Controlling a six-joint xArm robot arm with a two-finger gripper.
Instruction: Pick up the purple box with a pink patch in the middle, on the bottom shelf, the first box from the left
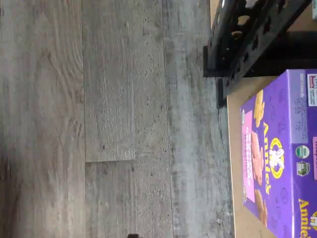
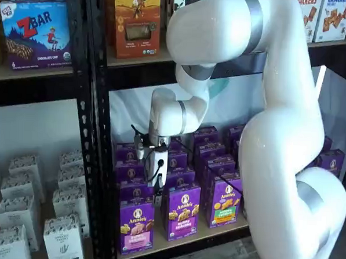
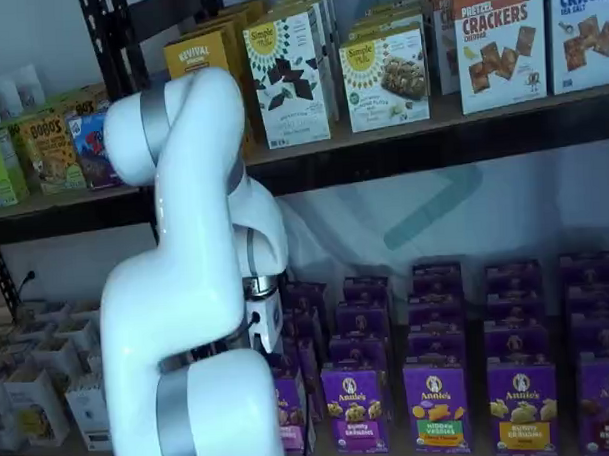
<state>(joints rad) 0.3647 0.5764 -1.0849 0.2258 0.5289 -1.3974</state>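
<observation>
The purple box (image 2: 136, 226) with the pink band stands upright at the front left corner of the bottom shelf (image 2: 211, 235), first in its row. It also shows in the wrist view as the purple box (image 1: 270, 158) on the tan board of the bottom shelf (image 1: 237, 148), and in a shelf view as the purple box (image 3: 290, 411), half hidden by the arm. My gripper (image 2: 157, 192) hangs just above and slightly behind the box. Its fingers are hard to make out against the boxes; nothing is in them and it stands open.
Beside the pink-banded box stand a purple-banded purple box (image 2: 181, 214) and a green-banded one (image 2: 225, 203), with more rows behind. A black rack post (image 2: 93, 160) rises close to the left. White boxes (image 2: 63, 240) fill the neighbouring bay. Grey plank floor (image 1: 99, 124) lies below.
</observation>
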